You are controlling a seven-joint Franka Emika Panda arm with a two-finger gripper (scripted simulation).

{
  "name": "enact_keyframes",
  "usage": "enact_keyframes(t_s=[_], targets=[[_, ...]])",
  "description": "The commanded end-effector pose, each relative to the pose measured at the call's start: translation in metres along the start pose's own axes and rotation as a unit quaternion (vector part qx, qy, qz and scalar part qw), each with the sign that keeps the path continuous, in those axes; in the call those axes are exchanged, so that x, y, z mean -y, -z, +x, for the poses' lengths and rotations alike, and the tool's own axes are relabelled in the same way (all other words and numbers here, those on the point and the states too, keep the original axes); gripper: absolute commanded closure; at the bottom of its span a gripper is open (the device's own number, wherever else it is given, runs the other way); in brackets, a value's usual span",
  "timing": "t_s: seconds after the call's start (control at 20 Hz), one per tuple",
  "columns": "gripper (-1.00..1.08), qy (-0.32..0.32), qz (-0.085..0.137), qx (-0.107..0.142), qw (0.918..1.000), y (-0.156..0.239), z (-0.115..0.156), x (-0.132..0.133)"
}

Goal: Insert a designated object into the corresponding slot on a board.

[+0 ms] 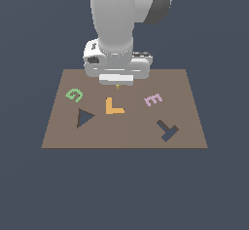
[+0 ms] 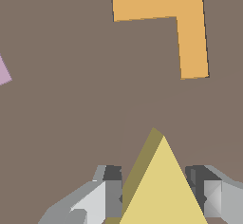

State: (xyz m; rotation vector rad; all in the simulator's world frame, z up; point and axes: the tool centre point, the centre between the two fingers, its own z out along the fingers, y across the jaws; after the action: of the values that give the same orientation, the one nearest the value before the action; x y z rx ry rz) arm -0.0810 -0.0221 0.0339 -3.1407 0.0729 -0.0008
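While the gripper [image 2: 159, 194] clamps the yellow triangle piece [image 2: 163, 185] above the board [image 1: 189, 102] beyond the orange L [image 1: 114, 106], transport is underway; next, carry it toward seven o'clock to the triangular slot [image 1: 84, 118].

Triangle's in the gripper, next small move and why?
Probably carry it toward the exterior view's left and nearer the camera, to above the navy triangle slot. The gripper holds the yellow triangle between its fingers, lifted over the board behind the orange L, so it sits well off the slot. Lower only once aligned.
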Motion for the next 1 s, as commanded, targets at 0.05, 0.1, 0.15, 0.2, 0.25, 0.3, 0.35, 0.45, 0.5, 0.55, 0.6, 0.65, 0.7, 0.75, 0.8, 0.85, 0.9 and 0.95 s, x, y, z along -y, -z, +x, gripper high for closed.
enact_keyframes(t_s=[0.05, 0.1, 0.15, 0.2, 0.25, 0.3, 0.35, 0.45, 0.5, 0.55, 0.6, 0.65, 0.7, 0.75, 0.8, 0.85, 0.9, 0.95], targets=[[1.08, -0.001, 0.000, 0.000, 1.0000, 0.000, 0.001, 0.000], [1.08, -0.002, 0.000, 0.000, 1.0000, 0.000, 0.001, -0.001], [1.08, -0.003, 0.000, 0.000, 1.0000, 0.000, 0.003, -0.001], [1.08, -0.005, 0.000, 0.000, 1.0000, 0.000, 0.004, -0.002], [1.08, -0.007, 0.000, 0.000, 1.0000, 0.000, 0.007, -0.003], [1.08, -0.010, 0.000, 0.000, 1.0000, 0.000, 0.009, -0.004], [1.08, -0.013, 0.000, 0.000, 0.9999, 0.000, 0.012, -0.006], [1.08, -0.020, 0.000, 0.000, 0.9998, 0.001, 0.018, -0.009], [1.08, -0.024, 0.000, 0.000, 0.9997, 0.001, 0.022, -0.011], [1.08, -0.029, 0.000, 0.000, 0.9996, 0.001, 0.026, -0.013], [1.08, -0.034, 0.000, 0.000, 0.9994, 0.001, 0.031, -0.016], [1.08, -0.039, 0.000, 0.000, 0.9992, 0.001, 0.035, -0.018], [1.08, -0.045, 0.000, 0.000, 0.9990, 0.002, 0.040, -0.021], [1.08, -0.051, 0.000, 0.000, 0.9987, 0.002, 0.046, -0.025], [1.08, -0.057, 0.000, 0.000, 0.9984, 0.002, 0.051, -0.028], [1.08, -0.064, 0.000, 0.000, 0.9980, 0.002, 0.057, -0.032], [1.08, -0.071, 0.000, 0.000, 0.9975, 0.003, 0.063, -0.036], [1.08, -0.078, 0.000, 0.000, 0.9970, 0.003, 0.069, -0.040]])
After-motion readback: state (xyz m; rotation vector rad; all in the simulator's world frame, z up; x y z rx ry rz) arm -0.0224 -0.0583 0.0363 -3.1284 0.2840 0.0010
